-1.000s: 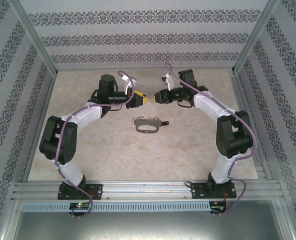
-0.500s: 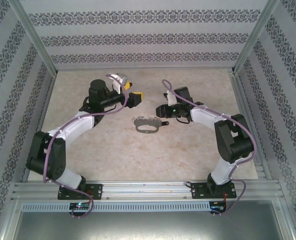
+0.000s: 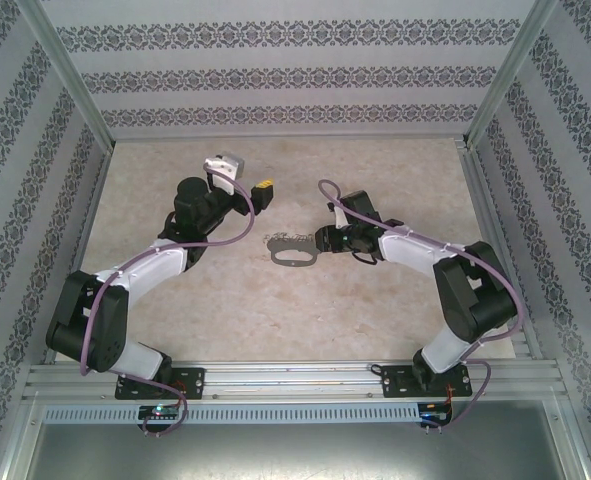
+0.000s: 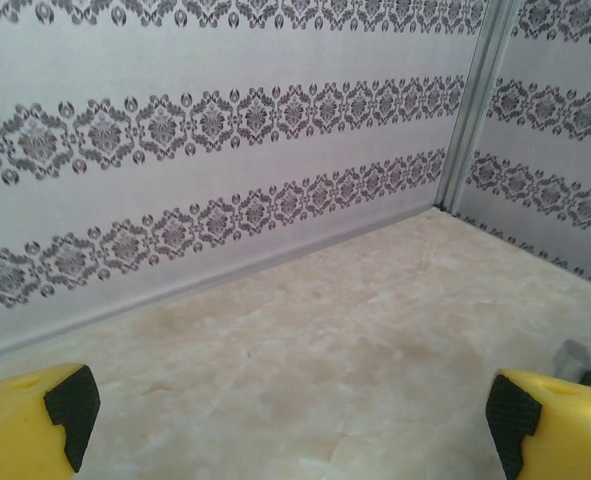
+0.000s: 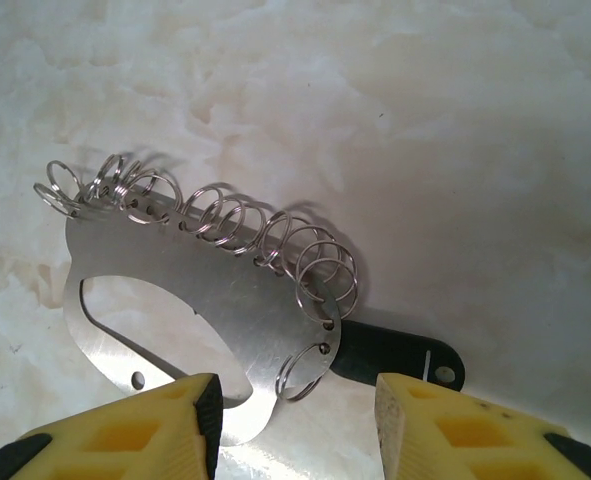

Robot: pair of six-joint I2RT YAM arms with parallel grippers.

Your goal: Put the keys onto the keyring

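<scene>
1. Tool, leftmost: left gripper (image 3: 266,190) was raised over the table (image 3: 225,310), beyond and left of the keyring and well apart from it. In the left wrist view its fingers (image 4: 70,405) were spread wide with nothing between them, facing the patterned wall (image 4: 205,150).
2. Keyring (image 3: 293,252): a flat grey loop-shaped plate, it lay on the table between the two arms. A row of small wire rings (image 5: 215,225) was threaded along its far edge.
3. Key (image 5: 395,355): its black oblong head lay on the table, touching the right end of the keyring. Its inner end was hidden beneath the plate and the last wire ring. Whether it was threaded on could not be told.
4. Tool, rightmost: right gripper (image 5: 295,425) was low over the keyring's right end. Its yellow fingers were spread, one over the plate and one just beside the key, pinching nothing.
5. Progress, judged: early stage. Neither gripper held anything, and no attachment could be confirmed. Grasping the key, steadying the keyring and threading appeared left to do.
</scene>
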